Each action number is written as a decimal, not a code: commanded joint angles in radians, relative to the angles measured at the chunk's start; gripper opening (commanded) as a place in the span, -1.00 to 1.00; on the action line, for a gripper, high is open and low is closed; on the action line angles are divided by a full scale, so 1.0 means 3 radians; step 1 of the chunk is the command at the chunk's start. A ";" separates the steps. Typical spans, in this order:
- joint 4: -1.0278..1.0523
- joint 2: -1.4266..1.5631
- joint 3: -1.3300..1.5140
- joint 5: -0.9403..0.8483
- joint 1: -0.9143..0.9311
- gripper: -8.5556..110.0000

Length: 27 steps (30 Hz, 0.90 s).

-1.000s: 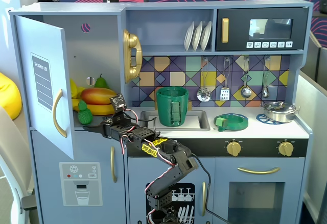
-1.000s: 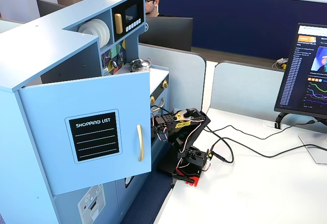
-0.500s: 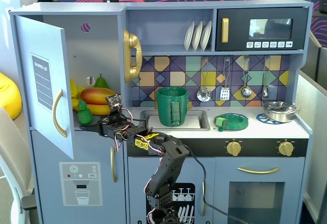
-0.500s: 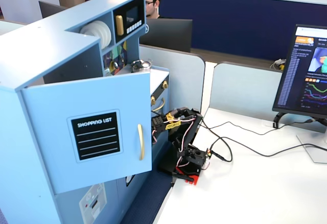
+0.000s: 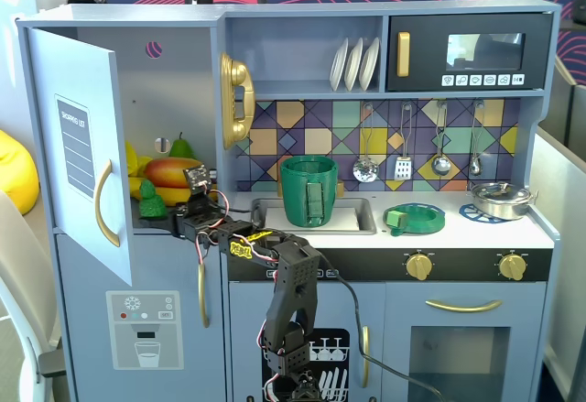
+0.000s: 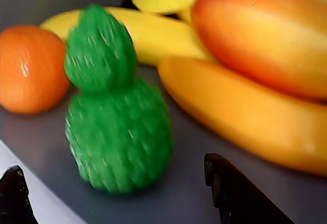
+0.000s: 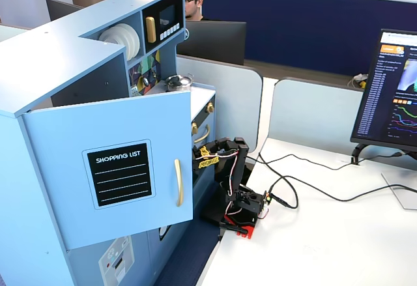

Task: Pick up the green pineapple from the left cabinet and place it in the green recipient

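The green pineapple stands upright on the grey shelf of the left cabinet, whose door is swung open. In a fixed view the pineapple is at the shelf's front. My gripper is open, its two black fingertips on either side of the pineapple's base and just short of it, not touching. In a fixed view the gripper reaches into the cabinet from the right. The green recipient stands in the sink on the counter. In the other fixed view the open door hides the gripper.
An orange, bananas, a long orange-yellow fruit and a mango crowd behind and beside the pineapple. A flat green dish and a steel pan sit on the counter. The arm's base stands on a white desk.
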 commanded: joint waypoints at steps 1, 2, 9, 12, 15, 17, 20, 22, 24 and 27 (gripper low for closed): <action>-0.0118 -0.0041 -0.0378 0.0051 0.0041 -0.20; -0.0112 -0.0061 -0.0399 0.0041 0.0041 -0.21; -0.0056 -0.0266 -0.0665 0.0056 0.0000 -0.21; 0.0005 -0.0373 -0.0782 0.0061 -0.0005 -0.21; 0.0020 -0.0470 -0.0890 0.0092 -0.0010 -0.21; 0.0020 -0.0532 -0.0961 0.0092 -0.0020 -0.22; 0.0020 -0.0624 -0.1074 0.0082 -0.0051 -0.22; 0.0026 -0.0701 -0.1161 0.0082 -0.0056 -0.22; 0.0041 -0.0762 -0.1232 0.0077 -0.0061 -0.22; 0.0072 -0.0818 -0.1278 0.0077 -0.0077 -0.23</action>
